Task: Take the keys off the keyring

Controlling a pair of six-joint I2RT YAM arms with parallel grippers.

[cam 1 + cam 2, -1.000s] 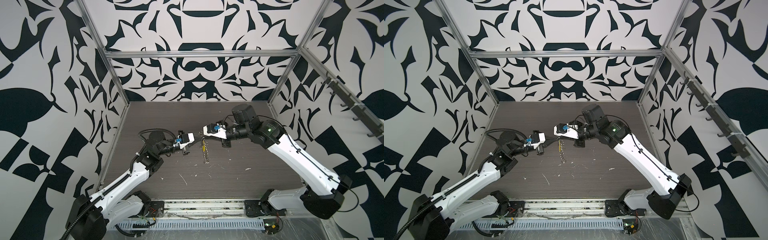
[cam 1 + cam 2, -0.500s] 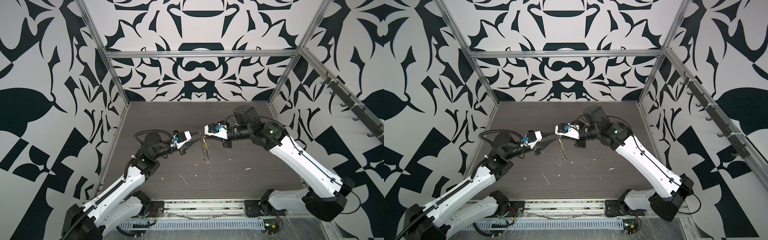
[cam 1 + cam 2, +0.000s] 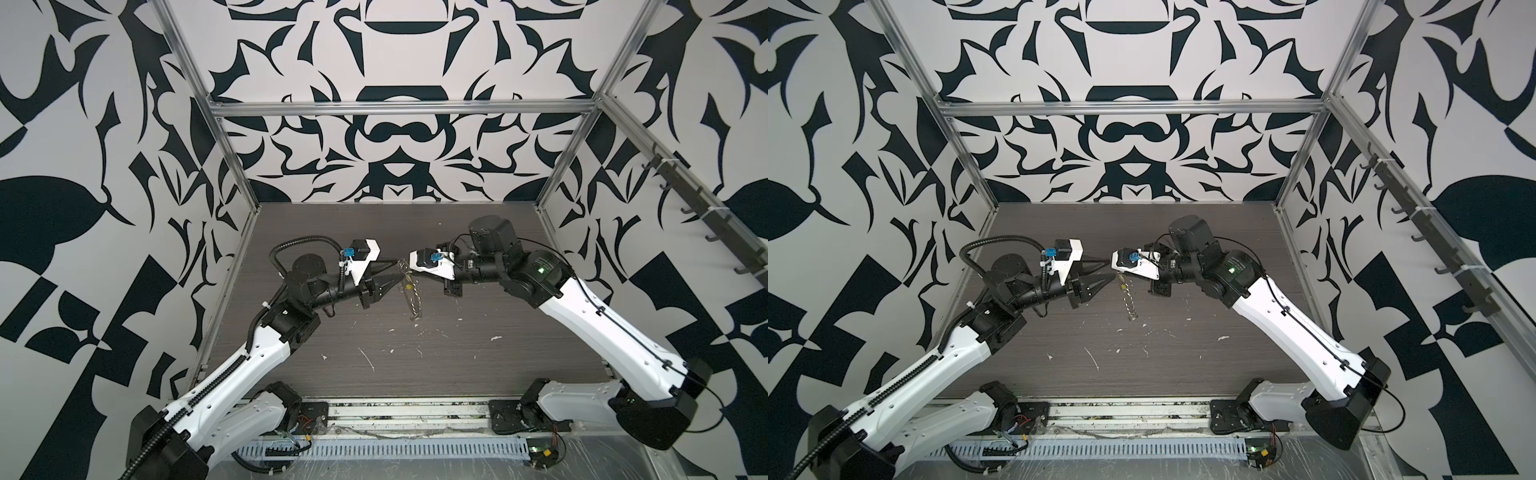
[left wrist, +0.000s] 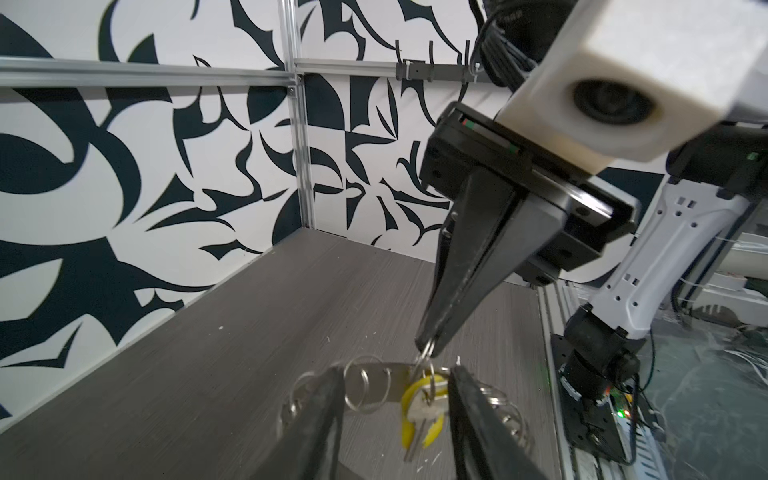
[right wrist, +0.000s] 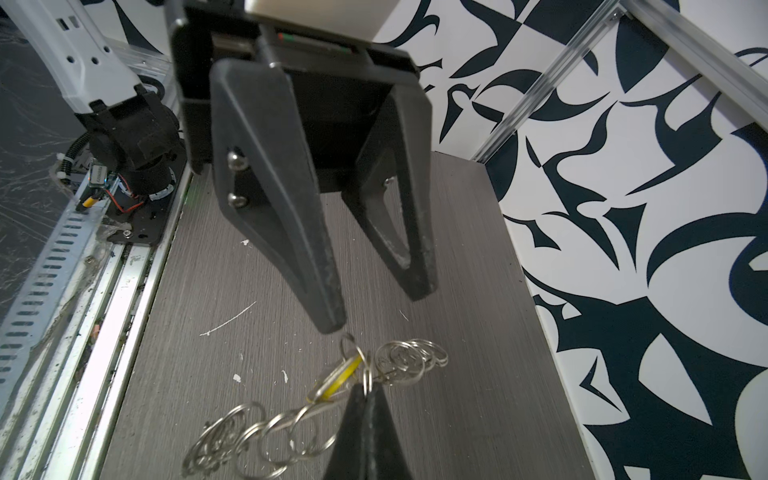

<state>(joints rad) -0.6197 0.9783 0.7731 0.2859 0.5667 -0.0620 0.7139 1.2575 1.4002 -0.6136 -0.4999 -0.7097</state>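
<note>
In a top view the key (image 3: 408, 286) hangs at 4 o'clock of the part-open, empty left end effector (image 3: 399, 270). The right end effector (image 4: 428, 348), pinched shut on the keyring (image 3: 412, 303), dangles it toward 6 o'clock.

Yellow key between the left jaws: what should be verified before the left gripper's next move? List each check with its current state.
1. Right gripper shut on the keyring, holding it up: ok.
2. Left gripper open: ok.
3. Yellow key sits between the left jaws in the left wrist view: ok.
4. Left jaws reach far enough to close on the key's head: cannot tell.
5. Keyring's hanging end clear of the table: cannot tell.
6. Key off the keyring: not ok, it hangs from it.
</note>
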